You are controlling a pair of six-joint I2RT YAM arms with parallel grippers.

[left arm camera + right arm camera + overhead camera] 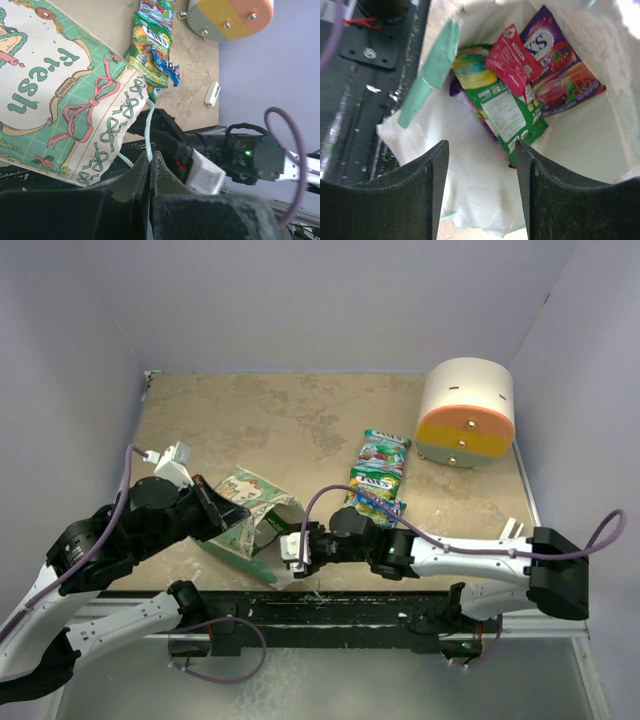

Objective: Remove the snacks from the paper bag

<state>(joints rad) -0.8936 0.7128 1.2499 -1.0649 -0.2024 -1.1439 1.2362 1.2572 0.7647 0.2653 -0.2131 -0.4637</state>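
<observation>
Closest to the lens, low in the right wrist view, the two dark fingers of my right gripper [481,147] stand wide apart with nothing between them, aimed down the mouth of the small mint-green paper gift bag [470,200]. That spread makes sense: it needs room to straddle a packet. Inside, upper centre of that frame, a shiny pink-red packet [512,57] lies over a purple snack packet [562,70] and a yellow-green packet [497,107], all against the white lining.

Over in the left wrist view, at lower centre, my left gripper [150,159] is pinched closed on the thin pale string handle [148,125]. I read that as holding the bag's mouth up and open so the other arm can reach in.

From above, the bag lies on its side at lower left-centre of the tan surface [270,420], patterned face up. At least three snack packets [380,468], one of them blue, already lie outside, just right of the bag, toward the cream-orange-yellow cylinder [465,410] at upper right. I judge the job partway done: at least three packets are left inside, and the pink-red one likely goes first since it sits on top.
</observation>
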